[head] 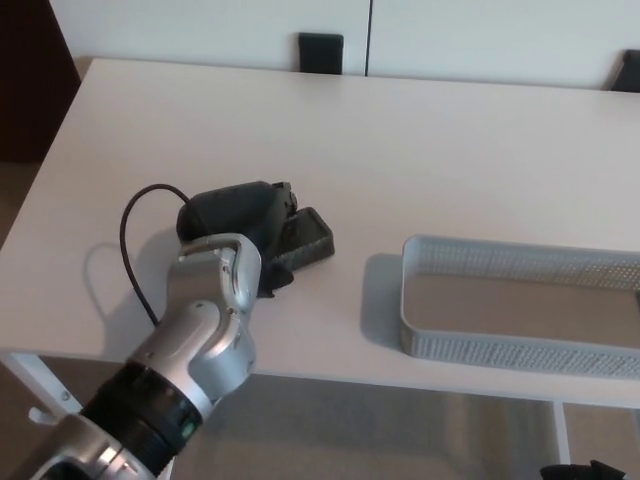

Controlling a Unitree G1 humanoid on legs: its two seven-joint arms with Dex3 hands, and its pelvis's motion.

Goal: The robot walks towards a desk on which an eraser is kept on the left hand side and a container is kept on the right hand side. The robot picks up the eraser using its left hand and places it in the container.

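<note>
My left hand (245,220) reaches over the near part of the white desk (400,140), its black fingers wrapped around the dark eraser (308,240). The eraser sticks out to the right of the hand, tilted; whether it rests on the desk or hangs just above it I cannot tell. The silver forearm (195,340) comes in from the lower left, with a black cable looping beside the wrist. The grey mesh container (520,345) stands on the desk's near right, a gap of bare desk apart from the eraser, with nothing in it. A bit of my right hand shows at the bottom right edge.
The desk's front edge runs just below the forearm and the container. Two dark chair backs (321,52) show behind the far edge. A dark panel stands at the far left.
</note>
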